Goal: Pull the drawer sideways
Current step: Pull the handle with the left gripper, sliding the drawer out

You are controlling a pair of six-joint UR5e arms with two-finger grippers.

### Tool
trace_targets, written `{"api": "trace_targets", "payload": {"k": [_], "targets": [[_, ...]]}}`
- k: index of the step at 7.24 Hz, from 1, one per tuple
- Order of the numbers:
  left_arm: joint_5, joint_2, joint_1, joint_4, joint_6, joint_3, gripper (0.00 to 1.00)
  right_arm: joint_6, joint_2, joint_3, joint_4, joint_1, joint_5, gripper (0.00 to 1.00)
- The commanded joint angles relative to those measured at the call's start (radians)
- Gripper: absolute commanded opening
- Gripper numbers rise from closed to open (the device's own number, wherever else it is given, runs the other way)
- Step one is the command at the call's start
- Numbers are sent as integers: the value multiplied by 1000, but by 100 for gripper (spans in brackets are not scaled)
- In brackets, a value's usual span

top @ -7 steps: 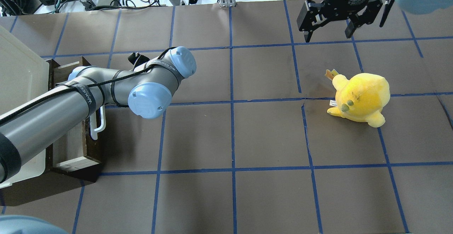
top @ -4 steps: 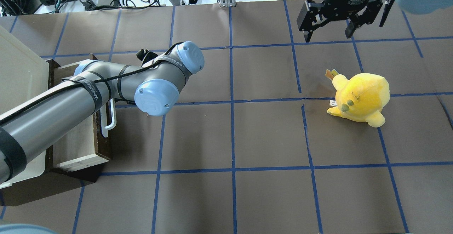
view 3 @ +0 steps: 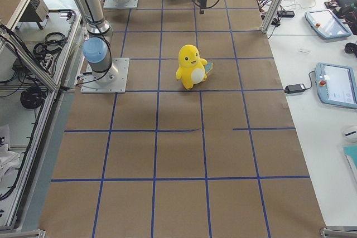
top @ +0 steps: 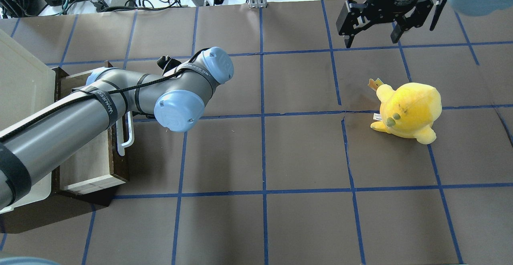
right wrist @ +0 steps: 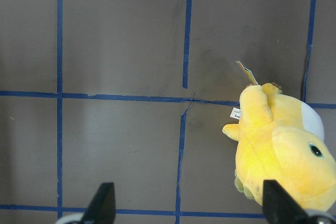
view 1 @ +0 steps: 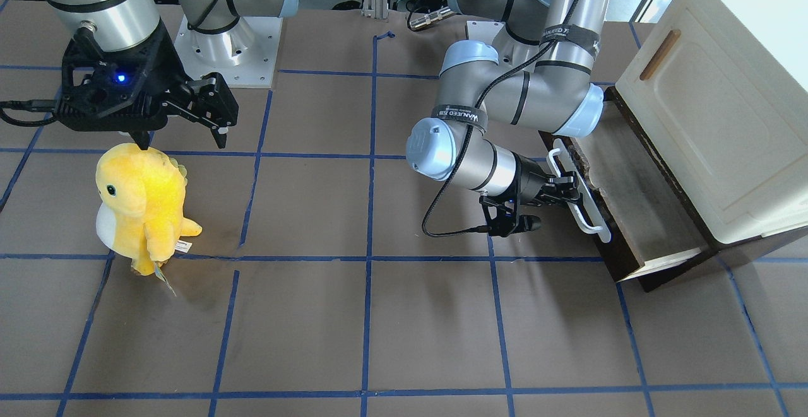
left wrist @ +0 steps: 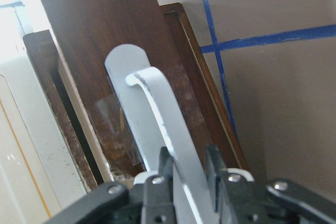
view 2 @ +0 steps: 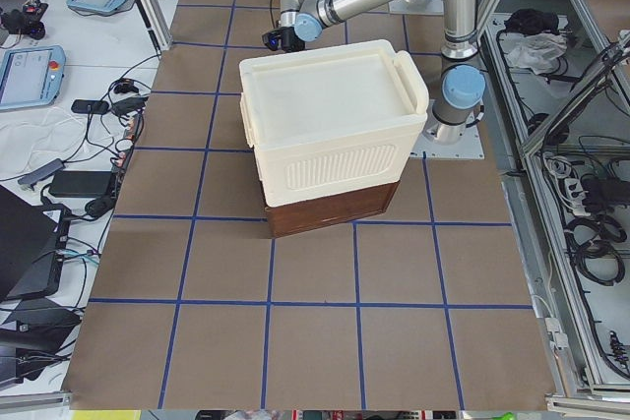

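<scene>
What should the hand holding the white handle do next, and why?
Probably open its fingers and let go of the handle. The left hand is shut on the long white loop handle, and the shallow dark brown wooden drawer is already partly out, so the pull is done.

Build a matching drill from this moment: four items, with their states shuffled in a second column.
Column one:
1. left gripper
2. right gripper
3. drawer
4. plush toy

Column two:
A. yellow, upright on the table
B. shut on the white handle
C. open, holding nothing
D. partly out of the cream cabinet

Pairs: 1-B, 2-C, 3-D, 4-A.
</scene>
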Motion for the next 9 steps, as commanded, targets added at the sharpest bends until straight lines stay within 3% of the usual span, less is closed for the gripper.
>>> {"api": "trace_targets", "payload": {"k": [1,9], "targets": [[6,8,3,-1,2,-1,25,0,0,0,0,0,0,100],[2,12,13,4,39,-9,25,0,0,0,0,0,0,100]]}}
